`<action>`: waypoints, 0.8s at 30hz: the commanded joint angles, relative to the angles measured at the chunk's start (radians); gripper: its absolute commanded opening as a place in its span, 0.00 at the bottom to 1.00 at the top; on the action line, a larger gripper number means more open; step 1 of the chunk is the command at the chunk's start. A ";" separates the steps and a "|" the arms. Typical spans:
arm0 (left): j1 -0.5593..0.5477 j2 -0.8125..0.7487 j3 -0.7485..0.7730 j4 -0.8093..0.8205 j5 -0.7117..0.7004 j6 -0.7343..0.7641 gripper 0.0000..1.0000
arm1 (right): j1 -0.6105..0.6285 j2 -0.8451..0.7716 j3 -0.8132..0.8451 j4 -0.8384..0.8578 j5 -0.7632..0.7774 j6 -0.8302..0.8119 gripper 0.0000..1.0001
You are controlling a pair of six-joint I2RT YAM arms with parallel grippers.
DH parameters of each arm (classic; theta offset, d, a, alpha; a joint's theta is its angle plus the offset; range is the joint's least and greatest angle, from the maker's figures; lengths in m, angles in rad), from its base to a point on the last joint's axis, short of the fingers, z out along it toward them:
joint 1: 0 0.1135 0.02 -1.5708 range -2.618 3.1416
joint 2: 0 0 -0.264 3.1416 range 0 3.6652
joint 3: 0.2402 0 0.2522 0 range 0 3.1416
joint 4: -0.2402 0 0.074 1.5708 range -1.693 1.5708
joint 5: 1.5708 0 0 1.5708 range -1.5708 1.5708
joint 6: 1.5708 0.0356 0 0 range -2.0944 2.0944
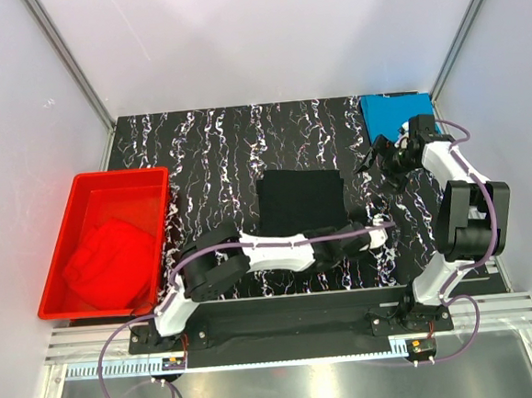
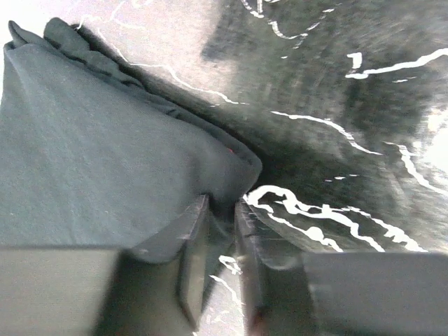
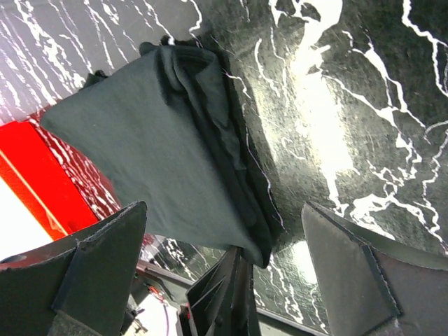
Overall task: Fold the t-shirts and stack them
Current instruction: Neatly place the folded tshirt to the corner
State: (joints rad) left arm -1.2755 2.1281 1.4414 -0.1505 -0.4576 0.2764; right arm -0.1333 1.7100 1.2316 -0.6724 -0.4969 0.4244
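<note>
The black t-shirt (image 1: 296,201) lies folded in the middle of the table. My left gripper (image 1: 342,233) reaches across to its near right corner and is shut on that corner. In the left wrist view the dark fabric (image 2: 105,154) runs down between the two narrowly spaced fingers of the left gripper (image 2: 222,204). The right gripper (image 1: 378,158) hovers open to the right of the shirt, nothing between its fingers. From the right wrist, that gripper (image 3: 224,210) frames the black t-shirt (image 3: 154,154). A bright blue t-shirt (image 1: 393,115) lies folded at the far right corner. A red t-shirt (image 1: 109,259) sits crumpled in the tub.
A red plastic tub (image 1: 121,177) stands on the table's left end, and its side (image 3: 42,175) shows in the right wrist view. The black marbled table (image 1: 207,148) is walled by white panels on three sides.
</note>
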 commanded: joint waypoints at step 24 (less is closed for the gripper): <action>0.099 -0.234 -0.067 -0.004 0.174 -0.126 0.00 | 0.000 0.114 -0.152 0.344 -0.330 0.198 1.00</action>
State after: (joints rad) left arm -1.1824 1.9491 1.3819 -0.1875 -0.3077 0.1669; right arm -0.1333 1.8050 1.0996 -0.4053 -0.7609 0.5938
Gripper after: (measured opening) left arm 0.022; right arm 0.994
